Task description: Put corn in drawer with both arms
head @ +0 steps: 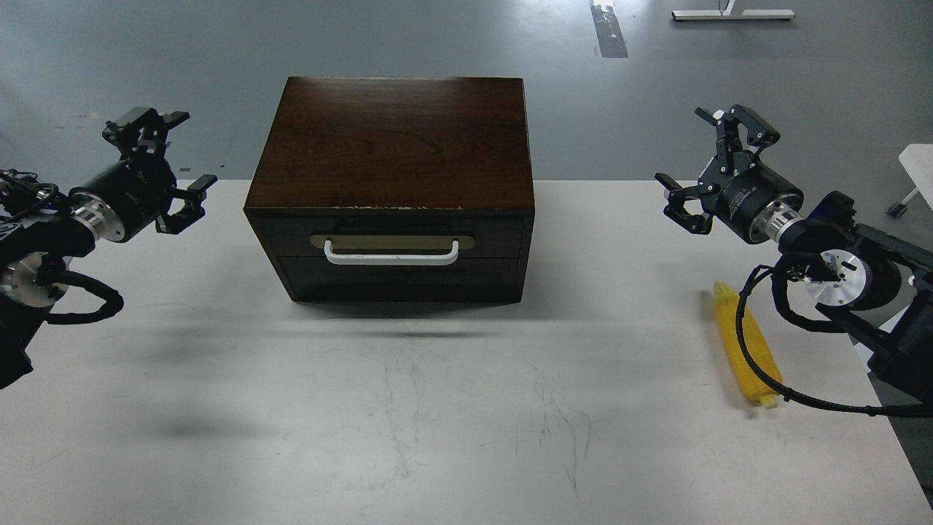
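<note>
Grey floor fills the background behind a white table [437,408] marked with faint scuffs. On the floor at the top lie a strip of dark tape [609,29] and a white stand foot [732,14].

A dark brown cabinet [397,138] sits at the table's far middle. Its drawer [397,240] is shut, flush with the cabinet front, with a white handle [392,254] on a brass-coloured plate [392,240].

The corn [743,343] lies flat on the table at the right, well apart from the cabinet, running lengthwise toward the viewer. A black cable [758,364] from the right arm crosses over it, hiding part of the cob.

The left gripper [177,157] hangs above the table's far left edge, well left of the cabinet, its fingers spread wide and holding nothing. One finger [171,117] points up and away, the other [197,186] lower, toward the cabinet.

The right gripper [703,157] hangs at the far right, above and beyond the corn, not touching it. Its jaws are also wide apart and empty, with one finger [754,124] raised and one [678,200] low, facing the cabinet. Both arms show silver wrist joints and looped black cables. A white object [920,164] is cut off by the right edge.
</note>
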{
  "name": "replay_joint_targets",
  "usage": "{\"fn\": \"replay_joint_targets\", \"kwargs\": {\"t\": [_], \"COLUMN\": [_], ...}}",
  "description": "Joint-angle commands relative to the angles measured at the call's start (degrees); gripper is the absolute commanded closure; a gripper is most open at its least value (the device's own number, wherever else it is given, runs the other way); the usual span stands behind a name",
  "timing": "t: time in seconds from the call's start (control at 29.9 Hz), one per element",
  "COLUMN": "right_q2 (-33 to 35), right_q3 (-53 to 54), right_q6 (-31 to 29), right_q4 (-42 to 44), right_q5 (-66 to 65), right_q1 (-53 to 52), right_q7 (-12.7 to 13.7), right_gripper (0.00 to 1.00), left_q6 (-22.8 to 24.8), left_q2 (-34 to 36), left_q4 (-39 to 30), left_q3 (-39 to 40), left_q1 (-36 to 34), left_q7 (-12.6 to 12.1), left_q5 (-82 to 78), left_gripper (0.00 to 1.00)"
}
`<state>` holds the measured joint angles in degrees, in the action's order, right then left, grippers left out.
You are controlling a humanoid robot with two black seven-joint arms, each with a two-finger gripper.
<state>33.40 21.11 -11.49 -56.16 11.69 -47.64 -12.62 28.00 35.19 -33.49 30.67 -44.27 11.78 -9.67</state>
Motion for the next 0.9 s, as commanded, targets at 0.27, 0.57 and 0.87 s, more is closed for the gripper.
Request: {"fn": "replay_joint_targets", "kwargs": {"t": [0.27, 0.57, 0.87], "right_q2": [0.0, -0.4, 0.5], "right_q3": [-0.2, -0.2, -0.2], "right_q6": [0.0, 0.0, 0.0], "right_q4": [0.1, 0.0, 0.0], "right_q5": [-0.1, -0.1, 0.0], "right_q1": [0.5, 0.0, 0.4], "right_q7": [0.0, -0.1, -0.1], "right_gripper": [0.0, 0.0, 0.0], "left_q6": [0.0, 0.0, 0.0], "left_q2": [0.1, 1.5, 9.8], "left_q4": [0.0, -0.1, -4.6], "left_q3": [-0.1, -0.2, 0.0], "left_q1": [-0.1, 0.1, -5.0], "left_q7": [0.0, 1.9, 16.2], "left_q5": [-0.3, -1.1, -23.6], "left_gripper": [0.02, 0.02, 0.02]}}
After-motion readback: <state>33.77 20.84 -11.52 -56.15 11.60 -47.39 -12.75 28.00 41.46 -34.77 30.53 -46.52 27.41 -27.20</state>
